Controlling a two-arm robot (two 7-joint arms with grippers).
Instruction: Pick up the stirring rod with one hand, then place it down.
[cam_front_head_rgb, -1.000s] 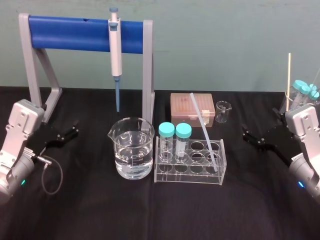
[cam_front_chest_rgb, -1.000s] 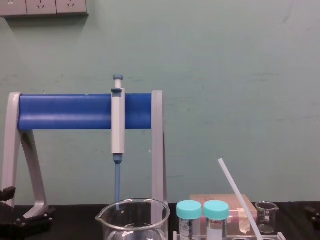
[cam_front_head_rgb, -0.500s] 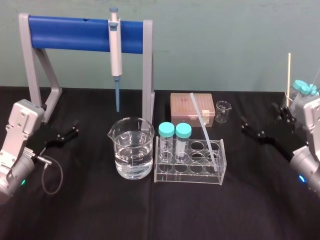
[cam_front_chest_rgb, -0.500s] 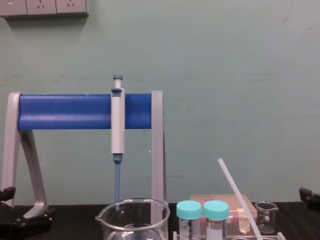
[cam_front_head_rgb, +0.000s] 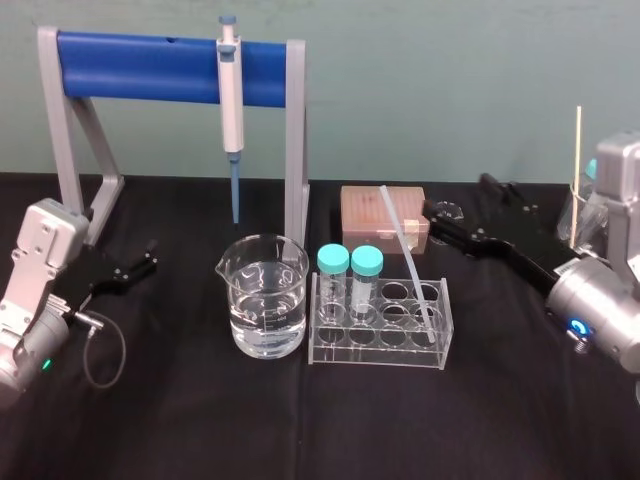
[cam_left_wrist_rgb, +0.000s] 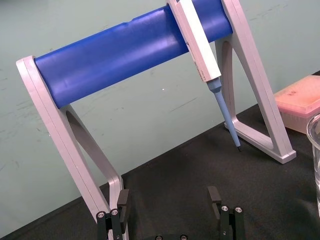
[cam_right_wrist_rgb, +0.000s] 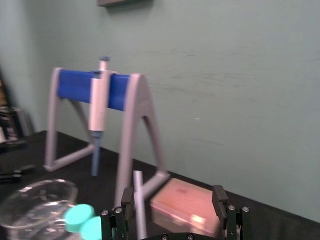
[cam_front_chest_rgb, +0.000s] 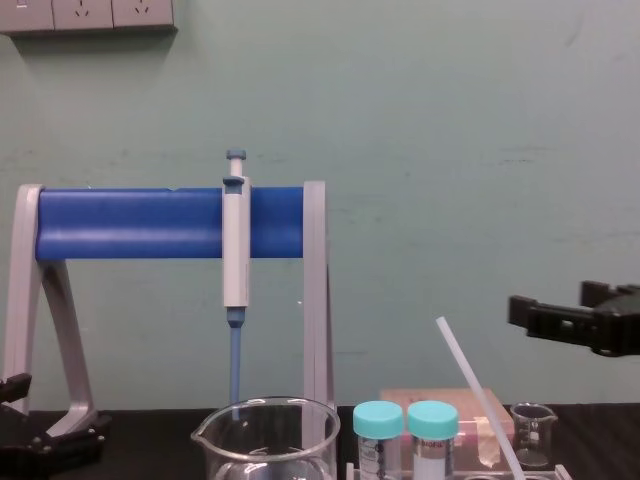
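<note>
While the left gripper (cam_front_head_rgb: 148, 258) sits low on the left of the black surface (cam_front_head_rgb: 200, 430), jaws open, the right gripper (cam_front_head_rgb: 457, 195) is up off the surface. Its arm stretches in from the right and its black jaws point left, spread wide with nothing between them. In the chest view it hangs in the air, right of the stirring rod (cam_front_head_rgb: 405, 250) and slightly above its top end, clearly apart from it. The rod stands tilted in the clear tube rack (cam_front_head_rgb: 380, 345), lower end in the rack's right side, upper end leaning away toward the pink tip box (cam_front_head_rgb: 365, 212).
</note>
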